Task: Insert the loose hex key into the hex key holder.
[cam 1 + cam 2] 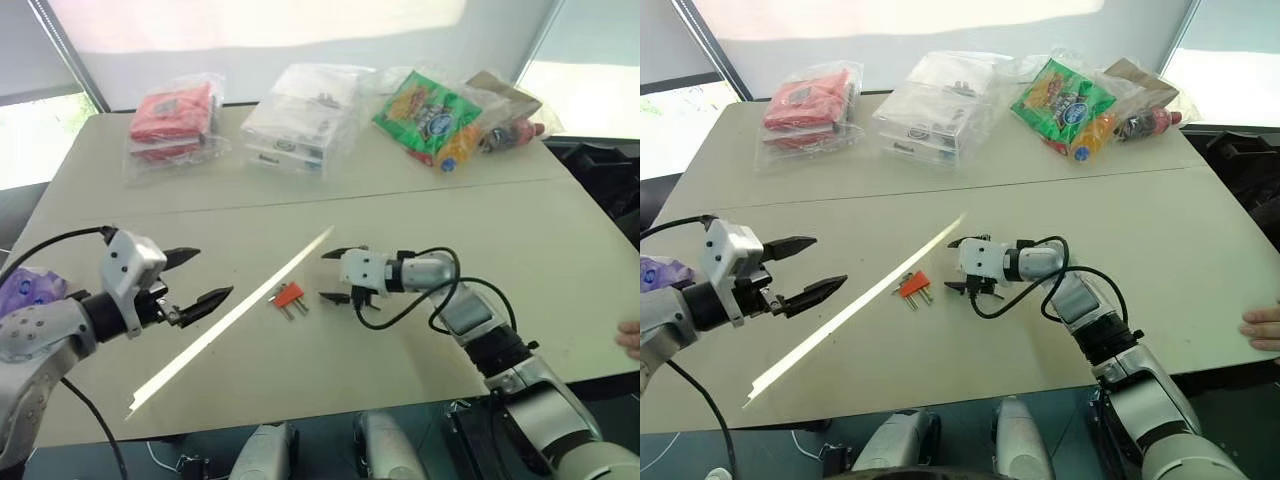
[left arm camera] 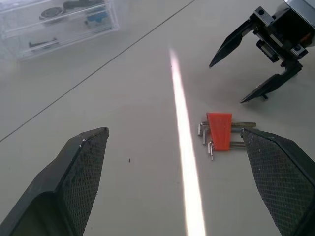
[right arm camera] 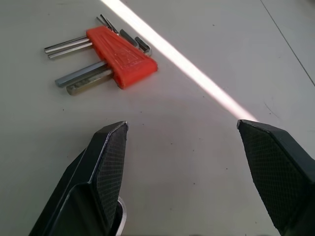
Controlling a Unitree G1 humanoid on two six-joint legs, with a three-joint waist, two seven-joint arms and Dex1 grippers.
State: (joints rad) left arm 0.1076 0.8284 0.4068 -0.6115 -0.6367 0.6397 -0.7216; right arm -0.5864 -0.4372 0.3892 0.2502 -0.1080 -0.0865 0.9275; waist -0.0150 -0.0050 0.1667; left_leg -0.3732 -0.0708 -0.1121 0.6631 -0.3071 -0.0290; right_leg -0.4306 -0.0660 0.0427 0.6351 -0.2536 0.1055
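The hex key holder (image 1: 289, 295) is a small orange-red block lying flat on the table's middle, with short grey keys (image 3: 82, 78) sticking out of its sides. I cannot tell which of them is the loose hex key. My left gripper (image 1: 213, 273) hovers open to the holder's left, pointing at it, with nothing between its fingers (image 2: 83, 167). My right gripper (image 1: 324, 276) stands open just to the holder's right, low over the table and facing it, a short gap away. In the right wrist view the holder (image 3: 123, 51) lies ahead of the empty fingertips (image 3: 110, 147).
A bright strip of sunlight (image 1: 230, 320) crosses the table diagonally beside the holder. At the far side lie a red packet in clear plastic (image 1: 170, 120), a clear plastic box (image 1: 295, 125), and a green snack bag (image 1: 425, 108) with bottles. A person's hand (image 1: 630, 340) rests at the right edge.
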